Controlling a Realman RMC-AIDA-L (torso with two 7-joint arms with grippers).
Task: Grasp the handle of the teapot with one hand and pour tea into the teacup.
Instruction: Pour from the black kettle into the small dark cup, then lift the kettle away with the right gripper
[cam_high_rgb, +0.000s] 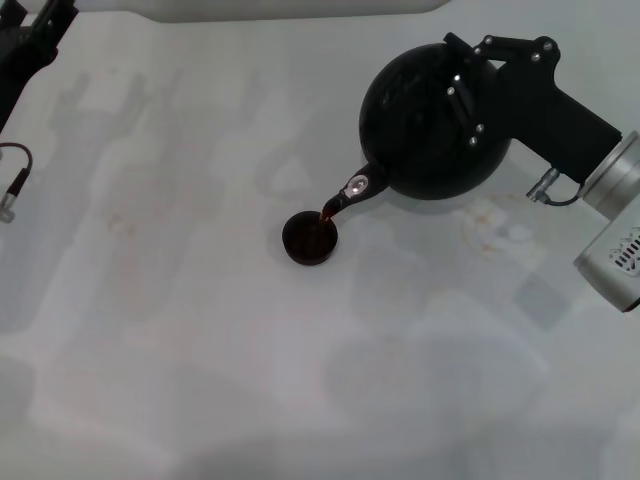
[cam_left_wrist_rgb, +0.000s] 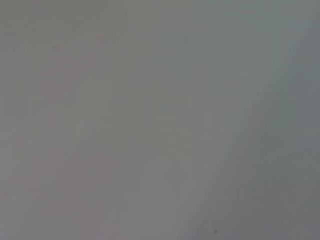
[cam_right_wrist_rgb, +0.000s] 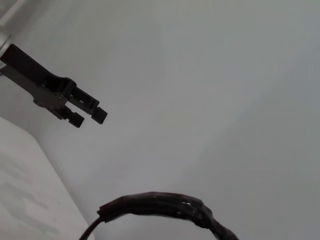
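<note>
Black fingers of the right gripper (cam_high_rgb: 470, 85) close over the top of the teapot (cam_high_rgb: 430, 125), pinching the handle (cam_right_wrist_rgb: 165, 207), which in the head view is lost black on black against the pot's round body and which the right wrist view shows only as a dark, wrapped arch at the frame's lower edge. The matte-black pot hangs tilted above the white table (cam_high_rgb: 200, 330), toward the far right of the work area, its short spout (cam_high_rgb: 352, 192) angled down and to the robot's left. A thin stream of dark tea (cam_high_rgb: 326, 212) falls from the spout tip into the teacup (cam_high_rgb: 309, 238), which stands upright on the table just below and beside the spout, apart from the pot's body. Dark liquid shows inside the small brown-black cup. Behind the fingers, the right arm's black wrist housing and silver joint (cam_high_rgb: 615, 215) reach in from the right edge. The left gripper (cam_high_rgb: 40, 35) sits parked at the far left corner, well apart from pot and cup; seen from the right wrist camera, its two dark fingers (cam_right_wrist_rgb: 75, 119) stand slightly spread with nothing between them.
</note>
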